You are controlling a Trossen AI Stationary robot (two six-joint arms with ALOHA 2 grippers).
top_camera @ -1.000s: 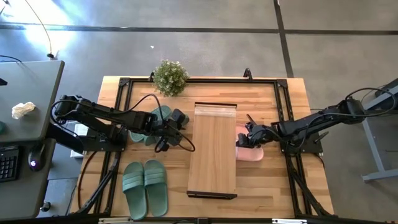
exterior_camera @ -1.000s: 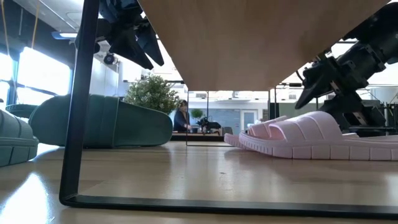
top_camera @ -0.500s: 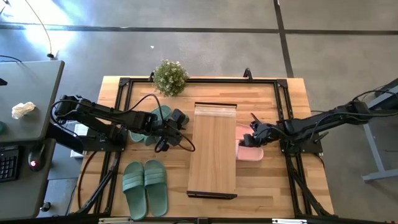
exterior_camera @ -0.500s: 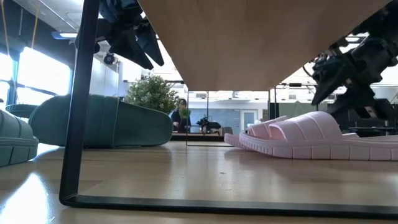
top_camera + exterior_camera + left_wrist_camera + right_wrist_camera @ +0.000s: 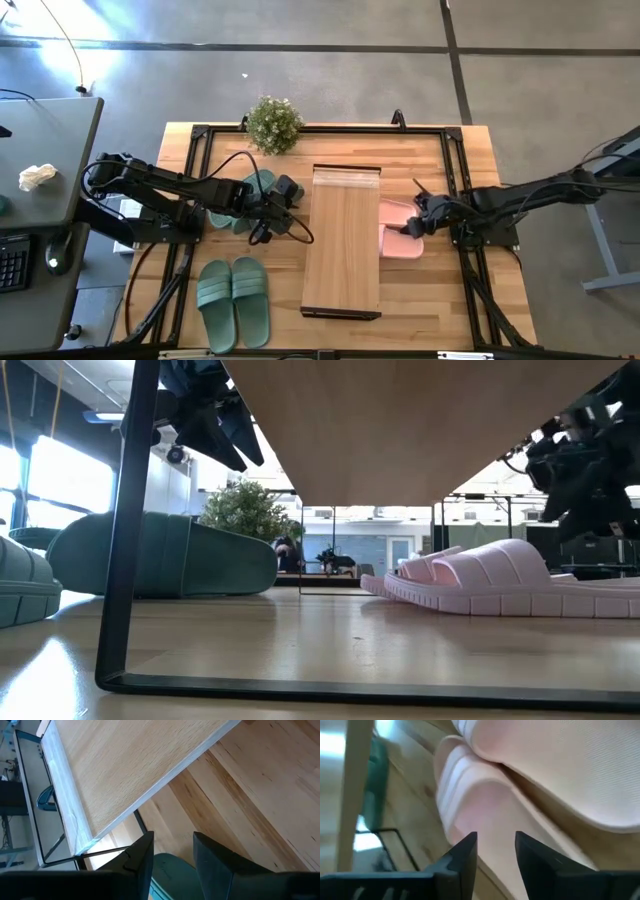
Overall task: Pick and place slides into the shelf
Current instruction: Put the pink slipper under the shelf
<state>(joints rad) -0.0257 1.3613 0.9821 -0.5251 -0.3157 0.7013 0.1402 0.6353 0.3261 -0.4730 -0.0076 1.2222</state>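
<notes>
No slides fully shelved yet: right gripper (image 5: 408,229), jaws spread, draws back from pink pair (image 5: 398,242) partly under shelf (image 5: 342,243); left gripper (image 5: 268,226) spread, empty.

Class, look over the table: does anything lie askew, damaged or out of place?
Nothing is damaged or spilled. The pink slides lie half under the shelf; one green pair sits neatly at the front.

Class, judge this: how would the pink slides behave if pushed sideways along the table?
The pink slides look like thick soft foam, so probably light and slightly yielding. They lie flat on ridged soles, so they would likely slide or drag rather than tip or roll.
</notes>
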